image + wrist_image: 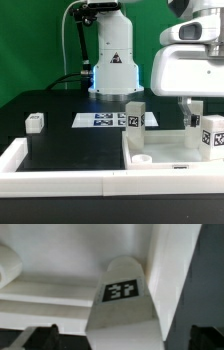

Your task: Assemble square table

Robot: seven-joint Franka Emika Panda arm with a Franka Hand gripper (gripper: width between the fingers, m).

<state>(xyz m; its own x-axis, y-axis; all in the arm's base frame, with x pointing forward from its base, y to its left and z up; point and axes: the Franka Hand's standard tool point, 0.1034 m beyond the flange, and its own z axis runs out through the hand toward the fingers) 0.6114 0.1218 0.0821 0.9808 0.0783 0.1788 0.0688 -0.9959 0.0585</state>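
Our gripper [90, 336] hangs with jaws wide apart, holding nothing, just above a tagged table leg [122, 303] standing at a corner of the tabletop [60, 280]. If we close off-centre, the leg could be pushed askew.

My worktop [70, 150] is matte black, edged by long white rim bars [60, 180]. Landmark: the marker board [108, 121], lying flat near the far edge by my base. Toward the exterior view's left of it, a white table leg lies alone. Toward the exterior view's right, the square tabletop [160, 150] lies flat against the rim bars. One tagged leg [135, 115] stands just beside the board; another leg [212, 136] stands farther right.
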